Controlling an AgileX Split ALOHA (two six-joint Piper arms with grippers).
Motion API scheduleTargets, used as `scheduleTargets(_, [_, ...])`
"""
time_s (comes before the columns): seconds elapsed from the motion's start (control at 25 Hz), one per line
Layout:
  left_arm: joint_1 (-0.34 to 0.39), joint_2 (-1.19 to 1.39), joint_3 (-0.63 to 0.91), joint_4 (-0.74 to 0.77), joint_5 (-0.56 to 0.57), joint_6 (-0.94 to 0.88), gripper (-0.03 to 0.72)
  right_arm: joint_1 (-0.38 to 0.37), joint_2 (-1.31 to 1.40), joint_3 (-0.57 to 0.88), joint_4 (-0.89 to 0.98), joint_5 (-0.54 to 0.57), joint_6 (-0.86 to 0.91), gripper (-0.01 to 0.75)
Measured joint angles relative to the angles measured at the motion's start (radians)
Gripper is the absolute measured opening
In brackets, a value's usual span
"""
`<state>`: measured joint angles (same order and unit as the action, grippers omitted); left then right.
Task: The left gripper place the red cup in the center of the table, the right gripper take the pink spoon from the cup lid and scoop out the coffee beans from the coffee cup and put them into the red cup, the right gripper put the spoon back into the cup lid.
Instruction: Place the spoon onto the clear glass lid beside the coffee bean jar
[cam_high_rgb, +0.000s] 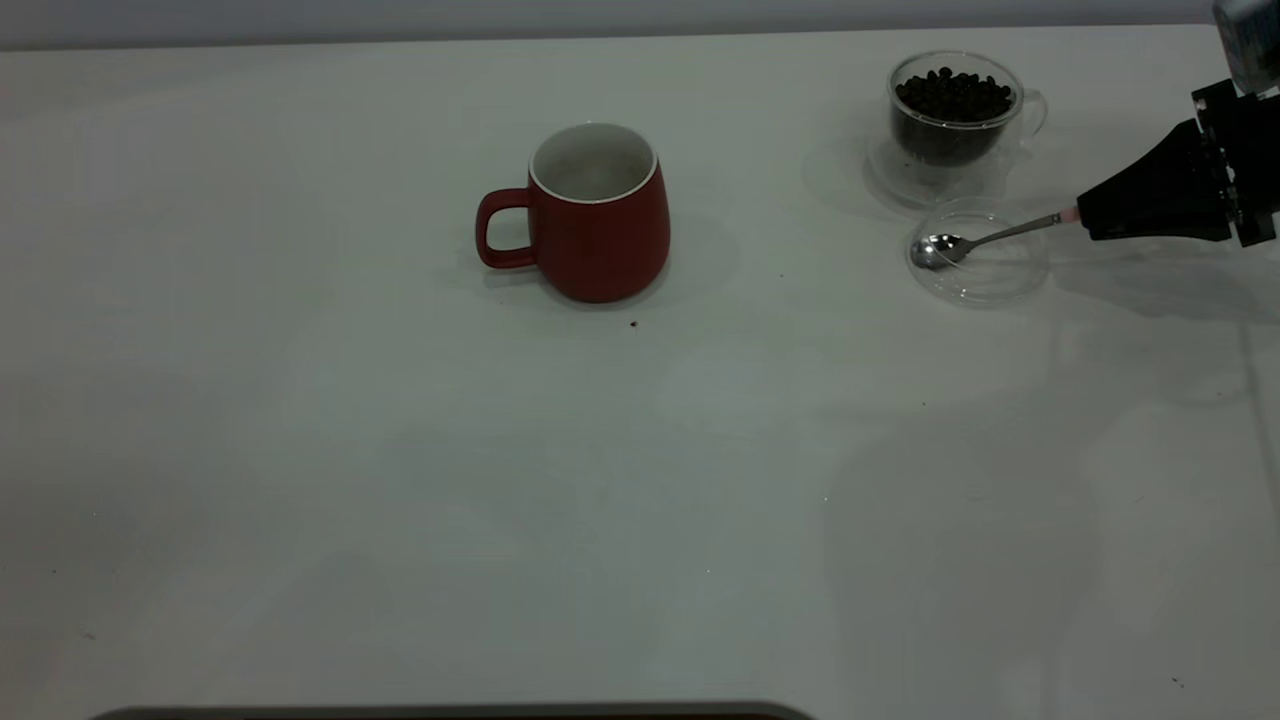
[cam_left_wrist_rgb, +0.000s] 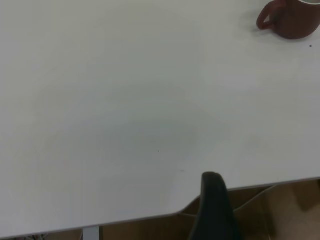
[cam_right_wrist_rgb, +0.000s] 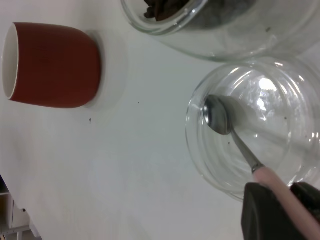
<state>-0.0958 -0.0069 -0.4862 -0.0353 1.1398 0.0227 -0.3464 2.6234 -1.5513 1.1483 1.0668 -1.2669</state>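
Standing upright near the middle of the table (cam_high_rgb: 300, 480): the red cup (cam_high_rgb: 598, 213), handle pointing toward nine o'clock in the exterior view, white inside showing no beans. Sitting well apart from it, toward two o'clock near the far right corner: the coffee cup (cam_high_rgb: 955, 122), heaped with coffee beans (cam_high_rgb: 953, 96), its glass handle turned toward three o'clock. Lying just at the six o'clock side of that glass cup, rims close or touching: the cup lid (cam_high_rgb: 982, 252), flat on the tabletop. Resting inside the lid: the shiny bowl of the pink spoon (cam_high_rgb: 985, 240), stem slanting up toward three o'clock. Reaching in from the right edge: the right gripper (cam_high_rgb: 1085, 217), fingers pinching the pink end of the handle, as the right wrist view confirms with the pink stem (cam_right_wrist_rgb: 280, 192) caught between two black pads. Hanging back off the near left edge of the table: the left gripper (cam_left_wrist_rgb: 215, 210), only one dark finger showing in its own wrist view, so no telling whether spread or closed; holding nothing visible, with the red cup (cam_left_wrist_rgb: 292, 19) far off.
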Motion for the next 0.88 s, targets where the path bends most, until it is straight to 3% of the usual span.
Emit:
scheduleTargets(0.2, [0.0,0.0,0.0,0.0,0.0,0.0,0.587,0.0,0.004,0.0,-0.002,-0.016,-0.005,0.181])
scheduleTargets(0.48, [0.0,0.0,0.0,0.0,0.0,0.0,0.587,0.0,0.006,0.0,-0.015,-0.036,-0.007,0.401])
scheduleTargets(0.64, [0.0,0.0,0.0,0.0,0.0,0.0,0.587,0.0,0.006,0.0,-0.008,-0.114,-0.017,0.505])
scheduleTargets(0.88, [0.0,0.0,0.0,0.0,0.0,0.002,0.587,0.0,0.006,0.0,0.077,-0.195,-0.078,0.561])
